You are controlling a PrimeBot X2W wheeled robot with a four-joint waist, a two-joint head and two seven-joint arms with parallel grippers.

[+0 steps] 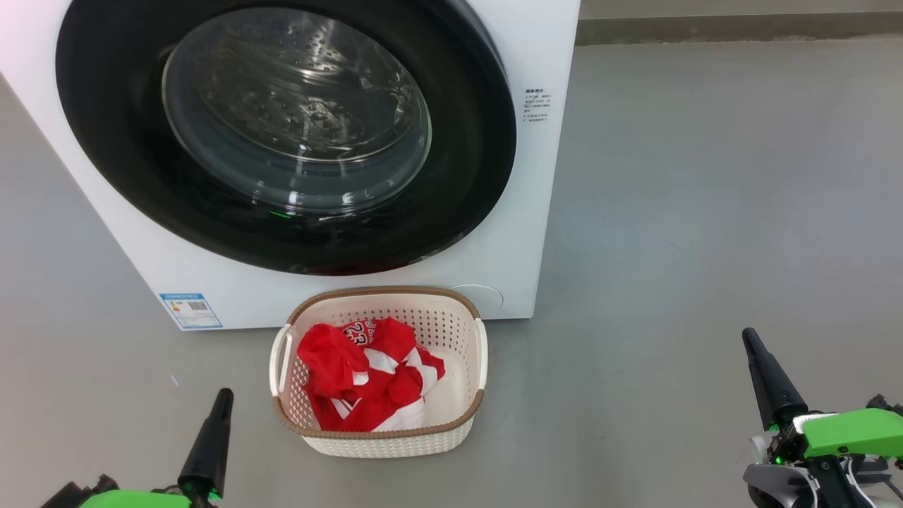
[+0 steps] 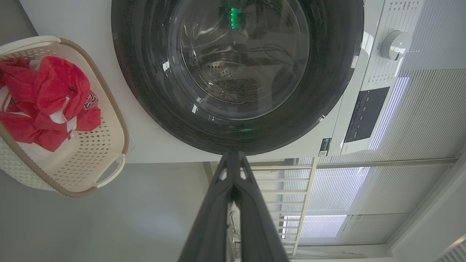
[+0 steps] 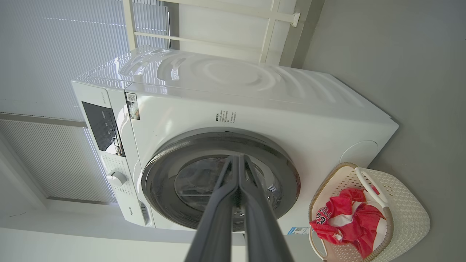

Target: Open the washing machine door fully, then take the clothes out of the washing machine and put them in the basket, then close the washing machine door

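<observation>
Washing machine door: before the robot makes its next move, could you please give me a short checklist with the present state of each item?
1. The washing machine door sits flush against the washing machine: ok.
2. Its latch is engaged: cannot tell.
3. The clothes lie inside the basket: ok.
4. No red fabric is seen through the glass: ok.
5. The left claw is shut, holds nothing, stands apart from the basket: ok.
6. The right claw is shut, holds nothing: ok.

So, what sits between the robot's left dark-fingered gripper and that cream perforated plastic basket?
Nothing: the head view shows bare grey floor between the left gripper and the basket.
</observation>
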